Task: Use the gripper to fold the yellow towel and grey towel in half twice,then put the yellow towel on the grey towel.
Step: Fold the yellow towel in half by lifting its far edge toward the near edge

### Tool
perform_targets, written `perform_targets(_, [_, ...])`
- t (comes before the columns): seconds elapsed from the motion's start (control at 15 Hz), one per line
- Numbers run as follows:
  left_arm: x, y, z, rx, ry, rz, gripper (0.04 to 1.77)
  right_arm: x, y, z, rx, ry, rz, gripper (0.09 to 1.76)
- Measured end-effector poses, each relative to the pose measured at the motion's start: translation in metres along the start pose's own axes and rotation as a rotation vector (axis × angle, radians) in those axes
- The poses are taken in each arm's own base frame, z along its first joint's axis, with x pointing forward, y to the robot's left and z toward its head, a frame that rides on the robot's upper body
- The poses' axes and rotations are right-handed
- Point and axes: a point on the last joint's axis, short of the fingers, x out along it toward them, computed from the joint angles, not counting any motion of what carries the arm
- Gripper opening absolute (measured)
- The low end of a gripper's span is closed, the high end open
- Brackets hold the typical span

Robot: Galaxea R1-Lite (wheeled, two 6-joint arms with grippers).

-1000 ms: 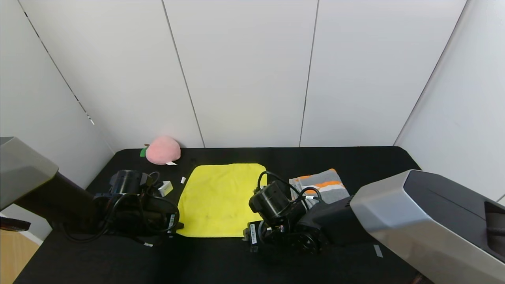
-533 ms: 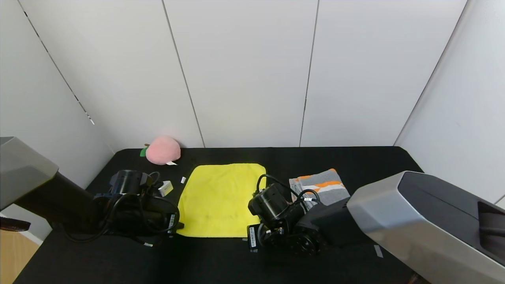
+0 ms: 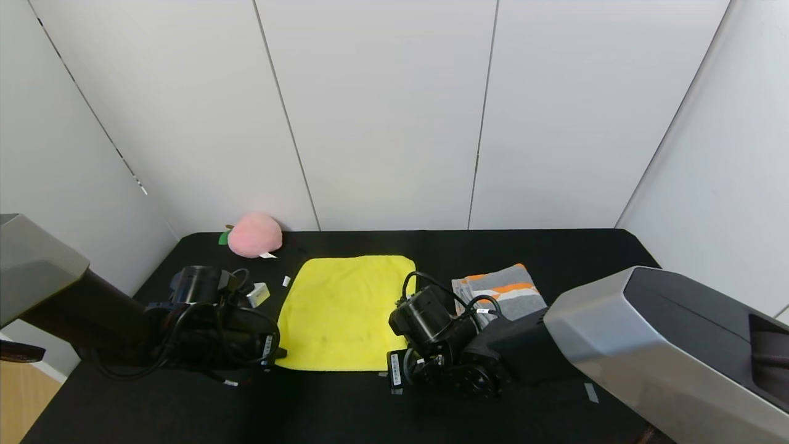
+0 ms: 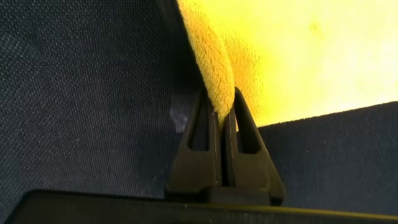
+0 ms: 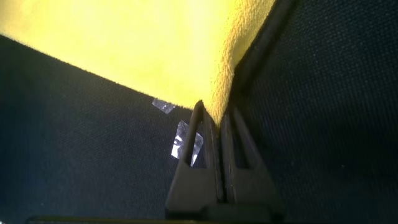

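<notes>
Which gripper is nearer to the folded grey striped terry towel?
Right. The right gripper is shut on the bright yellow plush towel's near right corner, beside the grey towel; the left gripper pinches the yellow towel's near left corner, farther away.

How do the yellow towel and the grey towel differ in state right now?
The yellow towel lies spread open and flat; the grey towel sits folded into a compact stack. The yellow towel is pinched at both near corners, by the left pincer and the right pincer; the grey towel is not gripped. The yellow one is plain; the grey one shows orange stripes. Both rest on the black table.
</notes>
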Motion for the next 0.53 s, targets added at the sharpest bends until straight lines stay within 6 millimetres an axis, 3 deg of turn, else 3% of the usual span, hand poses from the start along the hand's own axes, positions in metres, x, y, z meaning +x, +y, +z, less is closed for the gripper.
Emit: perform_targets(0.53, [-0.027,-0.011,-0.012,0.013,-0.013,-0.008,0.13,-0.020,0.000,0.003,0.006,0.010,-0.007,0.14])
